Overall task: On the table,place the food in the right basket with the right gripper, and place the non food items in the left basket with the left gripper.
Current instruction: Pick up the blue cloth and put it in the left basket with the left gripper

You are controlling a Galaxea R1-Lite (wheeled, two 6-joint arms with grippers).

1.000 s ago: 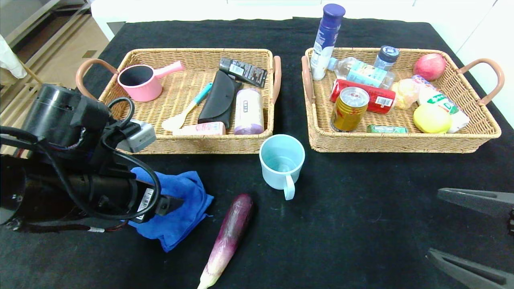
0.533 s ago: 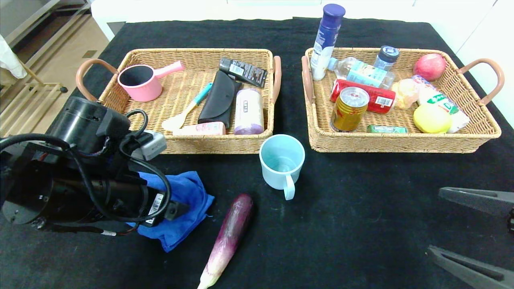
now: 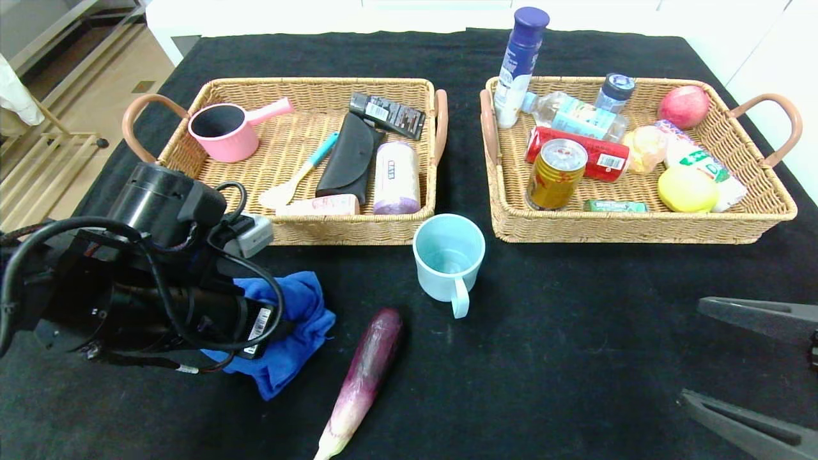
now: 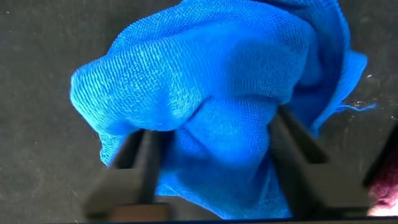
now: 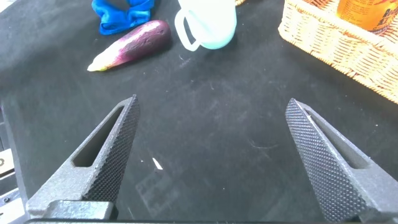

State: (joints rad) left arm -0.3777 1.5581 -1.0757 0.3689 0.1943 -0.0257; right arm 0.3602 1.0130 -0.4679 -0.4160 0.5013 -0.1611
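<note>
Left wrist view: my left tool [image 4: 211,155] is pressing down over the blue cloth [image 4: 211,93], fingers apart, bunching its folds.
Cloth: lying on the counter [image 3: 543,358], beside the eggplant [image 3: 364,377].
Right tool [image 5: 211,155]: gaping wide, hovering.

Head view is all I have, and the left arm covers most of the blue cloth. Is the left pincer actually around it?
Observer: Yes. In the left wrist view the left pincer straddles the blue cloth, with one of its fingers on each side of a raised fold.
Operator: Have the fingers met yet?
Observer: No, they stand apart, with bunched cloth filling the space between them.
Operator: Anything else caught in there?
Observer: Only cloth lies between them. The eggplant shows at the edge of that view, outside the fingers.
</note>
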